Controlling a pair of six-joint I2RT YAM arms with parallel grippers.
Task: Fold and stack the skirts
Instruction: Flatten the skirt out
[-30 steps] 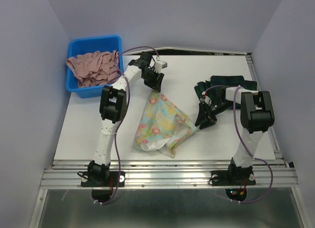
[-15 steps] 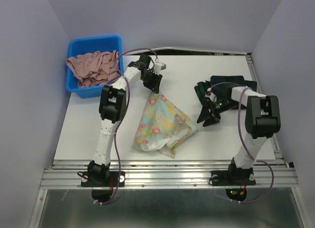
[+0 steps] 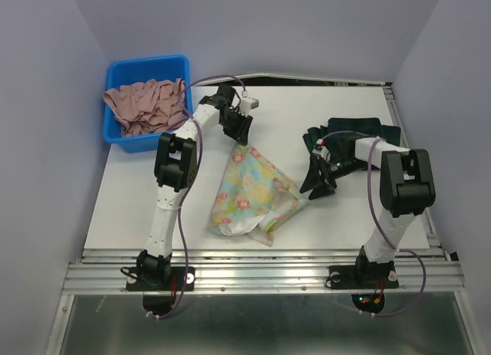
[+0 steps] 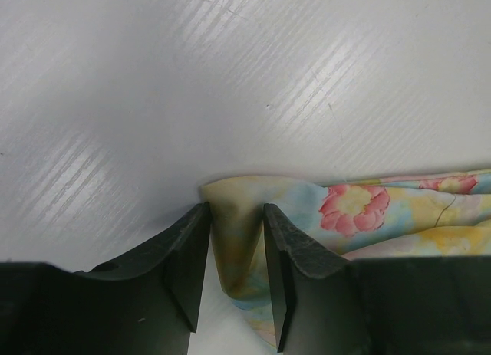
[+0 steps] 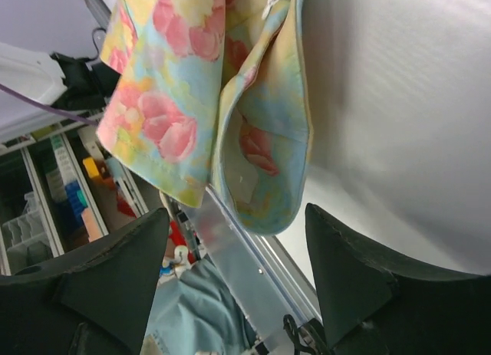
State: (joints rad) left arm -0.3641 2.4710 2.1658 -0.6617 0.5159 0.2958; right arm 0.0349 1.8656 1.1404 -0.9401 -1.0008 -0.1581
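The pale yellow floral skirt lies bunched in the middle of the table. My left gripper is at its far corner and is closing on it. In the left wrist view the yellow cloth lies between the two fingers of the left gripper. My right gripper is open and empty just right of the skirt's right edge. In the right wrist view the skirt is ahead of the spread jaws of the right gripper. The dark plaid skirt lies folded at the back right, behind the right arm.
A blue bin holding pink cloth stands at the back left corner. The white table ends at a metal rail in front. Grey walls close in on both sides.
My right gripper swung a little to the right, then came back left toward the floral skirt's right edge. The left gripper and the skirts have stayed put.
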